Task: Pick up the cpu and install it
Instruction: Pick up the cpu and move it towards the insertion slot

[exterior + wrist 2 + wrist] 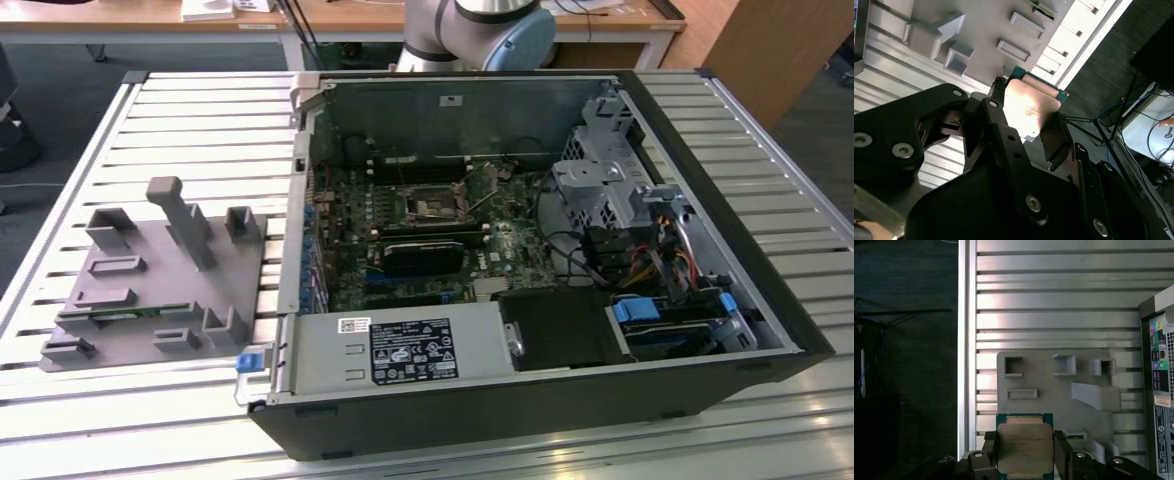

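The cpu [1024, 442] is a small flat square chip with a silvery metal top and a green rim. My gripper [1025, 452] is shut on it, one black finger [988, 452] on each side. In the second wrist view the cpu [1030, 105] sits between the dark fingers [996, 122] of the gripper [1029, 127], held in the air over the near edge of the grey tray [979, 35]. The first wrist view also looks down on the grey tray [1054, 400] below the chip. The dark square socket [434, 208] lies on the motherboard inside the open computer case [534, 400].
The grey tray [160, 300] with upright posts and pockets stands on the slatted metal table [80, 200], at the exterior view's left of the case. The arm's base [481, 30] rises behind the case. Cables and a drive cage [601, 190] crowd the case's right side.
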Available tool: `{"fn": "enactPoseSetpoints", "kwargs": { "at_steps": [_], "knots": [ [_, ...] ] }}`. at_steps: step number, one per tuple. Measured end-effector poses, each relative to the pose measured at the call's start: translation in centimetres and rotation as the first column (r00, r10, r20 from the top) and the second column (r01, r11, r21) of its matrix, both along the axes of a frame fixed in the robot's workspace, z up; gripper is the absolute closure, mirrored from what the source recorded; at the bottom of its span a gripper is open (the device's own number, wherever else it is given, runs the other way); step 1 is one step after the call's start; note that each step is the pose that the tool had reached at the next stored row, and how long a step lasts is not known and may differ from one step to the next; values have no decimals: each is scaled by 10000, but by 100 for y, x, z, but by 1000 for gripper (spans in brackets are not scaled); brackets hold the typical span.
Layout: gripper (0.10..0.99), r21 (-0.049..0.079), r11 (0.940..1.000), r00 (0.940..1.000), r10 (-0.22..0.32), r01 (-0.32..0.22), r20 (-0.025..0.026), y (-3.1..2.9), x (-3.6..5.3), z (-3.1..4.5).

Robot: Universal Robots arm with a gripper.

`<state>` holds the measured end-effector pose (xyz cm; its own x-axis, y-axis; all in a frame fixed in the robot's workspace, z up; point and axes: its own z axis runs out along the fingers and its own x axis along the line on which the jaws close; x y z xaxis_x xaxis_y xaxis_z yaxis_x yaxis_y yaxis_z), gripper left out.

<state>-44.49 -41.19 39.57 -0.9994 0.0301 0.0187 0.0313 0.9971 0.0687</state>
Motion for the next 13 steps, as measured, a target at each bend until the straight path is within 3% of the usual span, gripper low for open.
{"fn": "enactPoseSetpoints", "kwargs": {
  "at_steps": [13],
  "knots": [
    [549, 1, 10000, 10000, 0, 0, 1, 4, 0, 240]
  ]
}}
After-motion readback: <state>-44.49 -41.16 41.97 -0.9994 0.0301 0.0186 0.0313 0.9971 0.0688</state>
